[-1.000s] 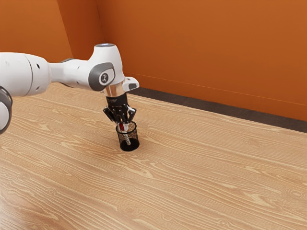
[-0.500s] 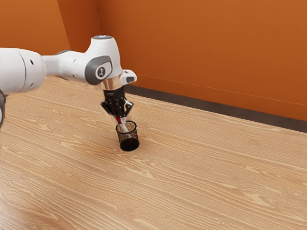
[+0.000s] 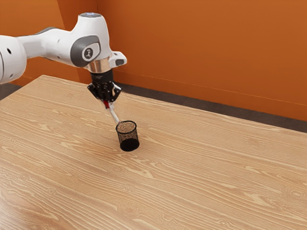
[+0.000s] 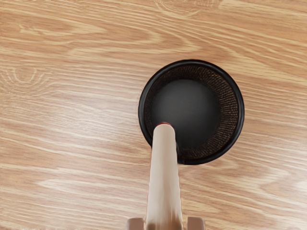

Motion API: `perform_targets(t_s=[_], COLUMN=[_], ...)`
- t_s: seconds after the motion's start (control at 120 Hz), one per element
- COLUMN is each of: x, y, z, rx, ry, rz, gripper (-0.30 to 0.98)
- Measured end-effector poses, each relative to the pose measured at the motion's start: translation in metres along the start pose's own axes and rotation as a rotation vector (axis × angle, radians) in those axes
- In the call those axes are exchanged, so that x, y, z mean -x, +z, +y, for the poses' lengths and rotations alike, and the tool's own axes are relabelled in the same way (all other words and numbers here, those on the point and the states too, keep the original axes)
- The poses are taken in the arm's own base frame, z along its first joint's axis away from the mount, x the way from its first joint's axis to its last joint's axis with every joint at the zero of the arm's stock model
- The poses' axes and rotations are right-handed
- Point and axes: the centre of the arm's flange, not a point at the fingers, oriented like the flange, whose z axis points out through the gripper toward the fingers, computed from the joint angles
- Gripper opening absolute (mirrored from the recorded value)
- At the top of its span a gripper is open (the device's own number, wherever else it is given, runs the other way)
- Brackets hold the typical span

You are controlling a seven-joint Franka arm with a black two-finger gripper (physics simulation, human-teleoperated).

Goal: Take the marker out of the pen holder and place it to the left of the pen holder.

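Plainly, the fingers (image 3: 108, 99) are pinching the slanted marker (image 3: 113, 114), its lower end near the upright pen holder (image 3: 119, 136).

1 pen holder (image 3: 128, 137) on table (image 3: 206, 177) | 1 marker (image 3: 113, 114) in gripper (image 3: 106, 101) | tip seemingly at pen holder's rim

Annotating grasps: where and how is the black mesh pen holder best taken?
Probably its rim, from straight above, one finger inside, one outside: the round pen holder stands upright, mouth open. The black pincer, though, grips the red-and-white marker.
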Motion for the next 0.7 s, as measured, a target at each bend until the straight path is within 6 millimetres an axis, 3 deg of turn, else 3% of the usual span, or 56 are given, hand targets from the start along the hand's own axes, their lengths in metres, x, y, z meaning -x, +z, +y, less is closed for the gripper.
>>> perform_targets(t_s=[0.142,0.458,0.7], x=[-0.006,-0.054,-0.077], y=[0.001,0.059,0.081], z=[-0.032,-0.104,-0.131], rx=[-0.012,-0.014,-0.002], ry=[-0.051,-0.16,-0.207], rz=[0.01,0.123,0.256], gripper=[-0.09,-0.08,-0.08])
